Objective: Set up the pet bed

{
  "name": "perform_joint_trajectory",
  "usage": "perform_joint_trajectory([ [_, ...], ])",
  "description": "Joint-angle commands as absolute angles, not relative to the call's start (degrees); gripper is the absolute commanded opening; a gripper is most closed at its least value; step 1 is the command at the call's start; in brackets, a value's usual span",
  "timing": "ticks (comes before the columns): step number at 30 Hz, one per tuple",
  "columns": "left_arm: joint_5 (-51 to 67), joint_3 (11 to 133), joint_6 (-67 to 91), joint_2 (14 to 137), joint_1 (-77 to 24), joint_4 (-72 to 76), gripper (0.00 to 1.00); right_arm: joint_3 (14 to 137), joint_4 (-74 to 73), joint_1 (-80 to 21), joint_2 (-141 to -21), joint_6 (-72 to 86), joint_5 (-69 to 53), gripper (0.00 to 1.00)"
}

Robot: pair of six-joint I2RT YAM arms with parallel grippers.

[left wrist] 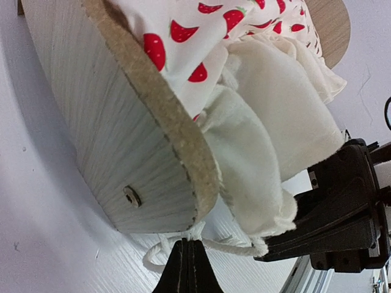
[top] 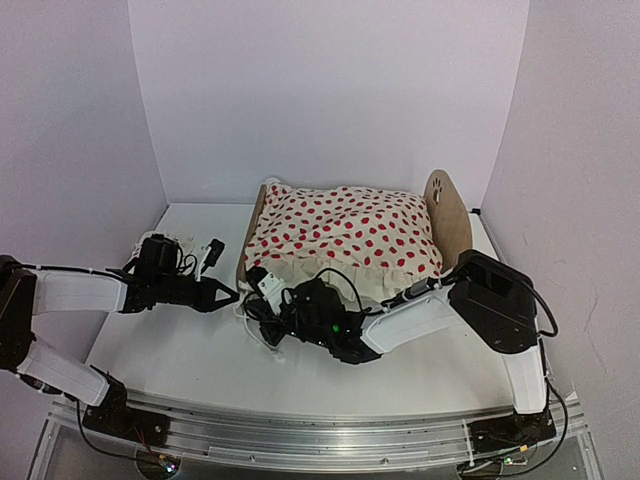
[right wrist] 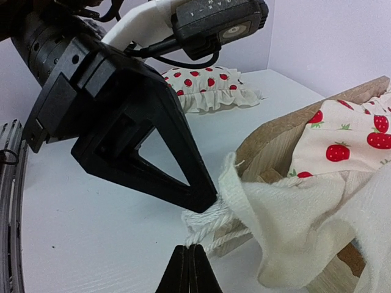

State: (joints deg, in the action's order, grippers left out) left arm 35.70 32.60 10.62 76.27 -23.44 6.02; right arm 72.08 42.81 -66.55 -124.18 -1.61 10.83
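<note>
The pet bed [top: 447, 215] stands at the back middle, its light-wood footboard [left wrist: 104, 140] to the left. A red-dotted white blanket [top: 345, 235] covers it and hides the striped mattress. The blanket's white underside [right wrist: 305, 226] hangs over the footboard corner [right wrist: 275, 143]. A white cord [left wrist: 153, 259] trails from that corner onto the table. My left gripper [left wrist: 188, 244] is shut on the cord just below the footboard. It also shows in the top view [top: 232, 295]. My right gripper [right wrist: 188, 249] is shut on the same cord [right wrist: 214, 223], tip to tip with the left one [right wrist: 201, 198].
A small red-dotted pillow [right wrist: 208, 85] lies on the white table behind my left arm, and it shows in the top view [top: 185, 243]. White walls close in the back and both sides. The metal rail [top: 300, 430] runs along the near edge.
</note>
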Motion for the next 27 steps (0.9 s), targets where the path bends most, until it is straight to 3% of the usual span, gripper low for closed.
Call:
perform_joint_trajectory([
  [1, 39.7, 34.6, 5.1, 78.5, -23.2, 9.8, 0.0, 70.7, 46.0, -65.4, -120.9, 3.0, 5.9, 0.0],
  [10, 47.1, 35.8, 1.4, 83.1, -24.7, 13.2, 0.0, 71.8, 46.3, -64.9, -122.6, 4.9, 2.2, 0.0],
  [23, 48.0, 33.1, 1.0, 88.0, -24.7, 22.0, 0.0, 71.1, 43.8, -64.8, -122.9, 5.0, 5.6, 0.0],
  [27, 45.5, 33.3, 1.8, 89.5, -24.6, 23.0, 0.0, 69.9, 42.9, -64.8, -121.4, 5.0, 6.1, 0.05],
])
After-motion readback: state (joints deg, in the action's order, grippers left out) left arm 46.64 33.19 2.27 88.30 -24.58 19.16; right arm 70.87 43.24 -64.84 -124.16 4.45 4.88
